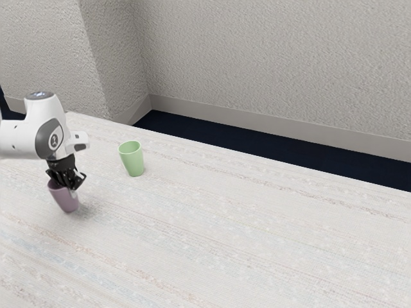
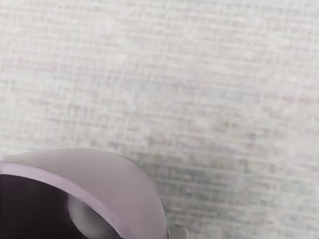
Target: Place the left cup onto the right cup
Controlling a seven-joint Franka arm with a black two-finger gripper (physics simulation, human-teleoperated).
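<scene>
Your tool (image 1: 64, 178) sits right on top of the purple cup (image 1: 63, 199), down at its rim. That fits the job, because this is the cup that has to travel and the rim is the easy place to take it from above. From the side you cannot tell whether the tool has closed on the cup or is only set over it, as the dark hand hides the rim. The wrist view puts the cup's open mouth and pale wall directly under the hand, with bare counter (image 1: 257, 244) beyond. Measured from the green cup (image 1: 131, 158), the purple cup and the tool lie toward the exterior view's left and nearer the camera, near but clearly apart, with open counter between. The green cup stands upright, mouth up and untouched, which leaves it ready to receive the other. The purple cup leans a little, and whether its base is on the counter or just off it is hard to say. In my judgement you are at the grasp, and the carry across to the green cup is not yet begun.
</scene>
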